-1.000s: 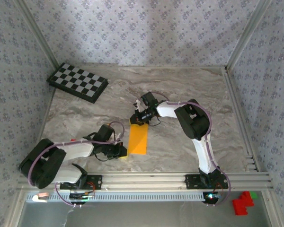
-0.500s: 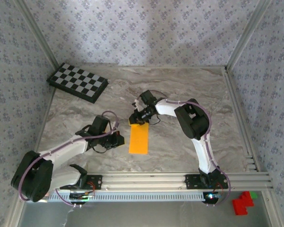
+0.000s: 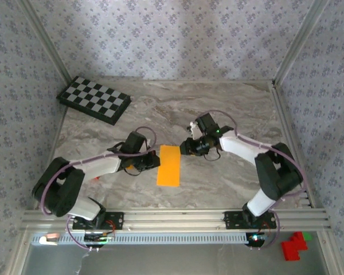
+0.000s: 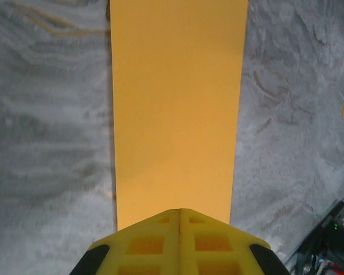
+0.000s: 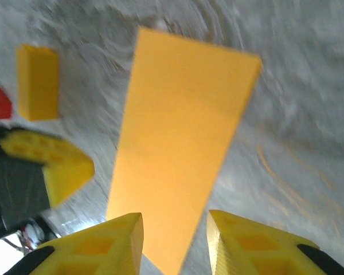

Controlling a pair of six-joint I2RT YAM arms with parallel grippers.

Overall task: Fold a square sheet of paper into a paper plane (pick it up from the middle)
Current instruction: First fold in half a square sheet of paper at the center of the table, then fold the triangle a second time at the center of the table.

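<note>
Halved square sheet of paper (image 3: 168,165) flat on the surface (image 3: 229,109); left tool (image 3: 153,161) shut at its edge, right tool (image 3: 184,149) parted, empty. A corner fold is judged next.

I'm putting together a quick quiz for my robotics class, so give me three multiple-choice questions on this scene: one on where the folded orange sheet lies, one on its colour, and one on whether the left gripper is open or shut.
1. Where does the sheet of paper lie?
A. In the far left corner.
B. On the table, between the left gripper and the right gripper.
C. Beside the right arm's base.

2. What colour is the sheet?
A. Orange-yellow.
B. White.
C. Blue.

3. How do the left gripper's fingers stand?
A. Spread wide.
B. Closed on a pen.
C. Shut together.

Answers:
1 B, the top view shows one gripper at its left edge and the other at its far right corner.
2 A, it looks the same in every view.
3 C, the left wrist view shows the two fingers meeting with no gap.
</note>
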